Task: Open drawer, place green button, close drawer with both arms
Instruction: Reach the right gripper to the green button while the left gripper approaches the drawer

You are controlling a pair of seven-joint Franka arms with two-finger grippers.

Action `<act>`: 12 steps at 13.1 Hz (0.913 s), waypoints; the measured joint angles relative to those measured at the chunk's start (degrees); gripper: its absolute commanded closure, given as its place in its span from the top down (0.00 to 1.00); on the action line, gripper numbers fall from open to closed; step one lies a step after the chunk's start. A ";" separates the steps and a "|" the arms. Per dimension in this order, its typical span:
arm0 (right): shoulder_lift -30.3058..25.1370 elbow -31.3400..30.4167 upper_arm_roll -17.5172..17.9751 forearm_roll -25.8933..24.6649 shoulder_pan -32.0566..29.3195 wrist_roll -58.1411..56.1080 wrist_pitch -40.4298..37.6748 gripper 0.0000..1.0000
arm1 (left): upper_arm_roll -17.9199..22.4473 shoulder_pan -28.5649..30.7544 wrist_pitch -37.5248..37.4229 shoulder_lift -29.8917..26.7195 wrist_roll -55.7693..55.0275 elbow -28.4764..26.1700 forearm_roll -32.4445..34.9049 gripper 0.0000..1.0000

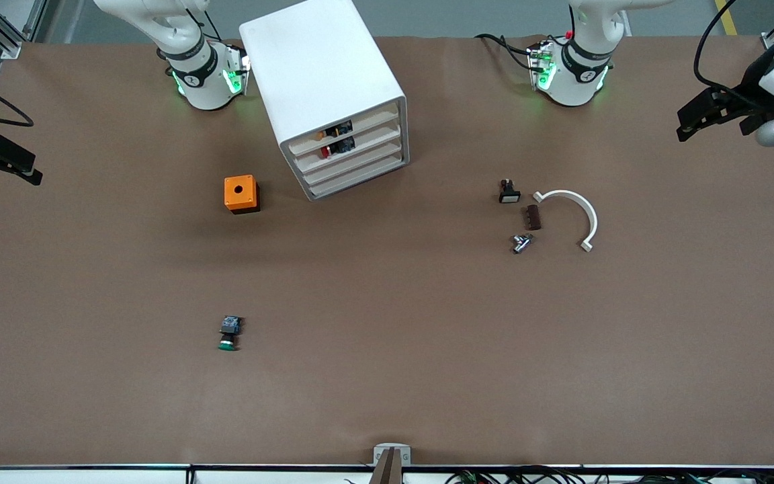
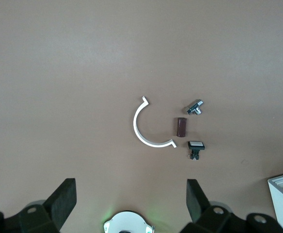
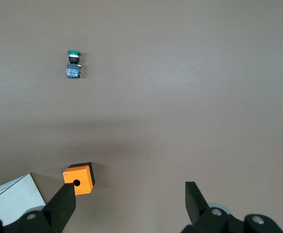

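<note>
The green-capped button lies on its side on the brown table, nearer to the front camera than the orange box; it also shows in the right wrist view. The white four-drawer cabinet stands between the arm bases. Its third drawer is shut. My right gripper hangs open and empty above the right arm's end of the table, with its fingers spread wide. My left gripper hangs open and empty above the left arm's end, fingers spread wide.
An orange box with a hole sits beside the cabinet. A red-capped button shows in an upper drawer. A black white-faced button, a brown block, a metal part and a white half ring lie toward the left arm's end.
</note>
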 measured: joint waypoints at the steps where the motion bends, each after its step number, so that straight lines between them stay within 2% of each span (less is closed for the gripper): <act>1: 0.00 0.00 0.00 0.00 0.00 0.00 0.16 1.00 | -0.15 0.00 -0.13 0.00 0.00 0.00 0.00 1.00; 6: 0.01 0.00 0.01 0.00 0.00 -0.01 0.83 1.00 | -0.26 0.00 -0.77 1.97 0.00 1.07 0.00 1.00; 12: 2.56 -0.09 0.19 0.00 0.72 0.00 2.83 1.00 | -0.71 -2.47 -0.08 15.31 -3.02 3.94 0.00 1.00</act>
